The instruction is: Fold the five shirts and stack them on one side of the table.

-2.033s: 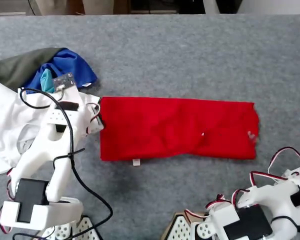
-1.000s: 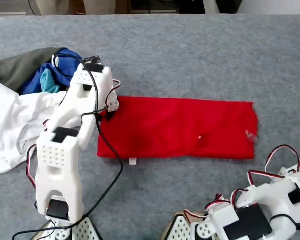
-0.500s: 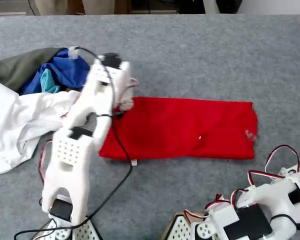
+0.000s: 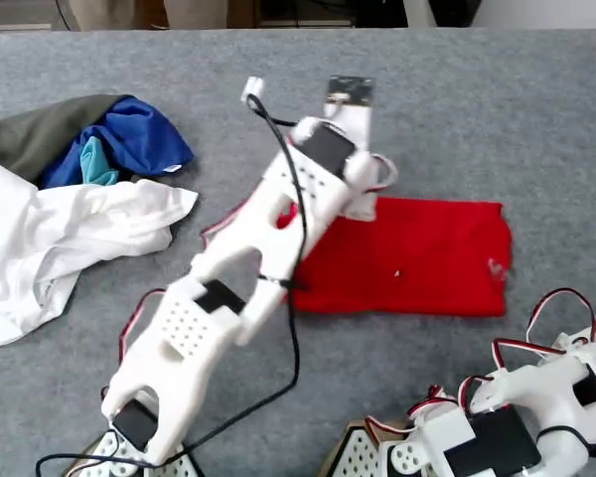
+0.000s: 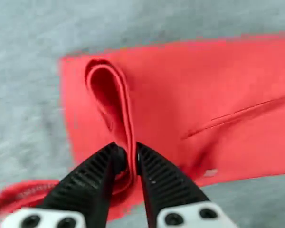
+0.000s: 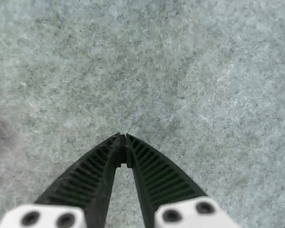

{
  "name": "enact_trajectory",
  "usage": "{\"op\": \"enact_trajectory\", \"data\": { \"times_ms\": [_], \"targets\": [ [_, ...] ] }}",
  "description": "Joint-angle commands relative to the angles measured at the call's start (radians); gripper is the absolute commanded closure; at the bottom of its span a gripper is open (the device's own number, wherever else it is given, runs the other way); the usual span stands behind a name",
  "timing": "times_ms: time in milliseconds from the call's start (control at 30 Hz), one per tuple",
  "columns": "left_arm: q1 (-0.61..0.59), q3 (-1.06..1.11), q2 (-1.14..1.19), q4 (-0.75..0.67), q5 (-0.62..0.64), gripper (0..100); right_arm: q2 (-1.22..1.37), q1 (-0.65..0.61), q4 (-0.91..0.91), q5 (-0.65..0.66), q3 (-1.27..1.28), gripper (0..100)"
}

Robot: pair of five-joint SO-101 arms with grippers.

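The red shirt [image 4: 427, 253] is laid flat as a long band on the right half of the grey table [image 4: 477, 109], about midway between near and far. Its right end is squared off and its left end is covered by the left arm [image 4: 278, 224]. That arm is stretched diagonally from its base at the near left edge towards the far right, so that its wrist is placed over the far left part of the shirt.

In the left wrist view the left gripper [image 5: 127, 154] is seen clamped narrowly on a doubled fold [image 5: 109, 90] of the red cloth. The fold is stood up as a loop, and the black ribbed fingers [image 5: 92, 173] are pressed against it from both sides. The rest of the shirt is spread on the table beyond the loop, and a crease line [image 5: 237, 114] is drawn across it.

The right arm [image 4: 521, 417] is folded low at the near right corner, apart from the shirt. The right gripper [image 6: 123, 137] is pointed down at bare grey table surface, its fingers brought together tip to tip with nothing held between them.

The other shirts are heaped at the left of the table, well apart from the red one. A white shirt [image 4: 60, 234] is sprawled nearest, a blue shirt [image 4: 129, 134] is bunched beyond it, and a dark olive shirt [image 4: 30, 134] is laid at the far left edge. A bit of teal cloth [image 4: 91, 164] is tucked between the blue and the white.
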Motion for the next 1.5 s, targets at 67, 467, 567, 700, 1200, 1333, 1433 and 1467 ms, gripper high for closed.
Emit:
{"op": "enact_trajectory", "data": {
  "times_ms": [67,467,567,700,1200,1333,1433,1467],
  "targets": [
    [0.115,-0.055,-0.044,-0.167,0.048,98,-0.031,-0.015,0.006,0.009,0.001,99.5],
    [0.247,-0.066,0.071,-0.448,0.049,98,-0.031,-0.015,0.006,0.009,0.002,99.5],
    [0.273,-0.066,0.09,-0.503,0.077,98,-0.031,-0.015,0.006,0.009,0.002,99.5],
    [0.295,-0.064,0.096,-0.568,0.091,98,-0.031,-0.015,0.006,0.009,0.002,99.5],
    [0.325,-0.068,0.085,-0.588,0.204,82,-0.036,-0.044,0.006,0.009,0.013,99.5],
    [0.244,-0.175,0.079,-0.511,0.204,82,-0.036,-0.044,0.005,0.009,0.013,99.5],
    [0.135,-0.315,0.071,-0.371,0.192,87,-0.036,-0.044,-0.015,0.009,0.016,99.5],
    [0.094,-0.354,0.073,-0.325,0.172,88,-0.036,-0.045,-0.017,0.009,0.015,99.5]
  ]
}}
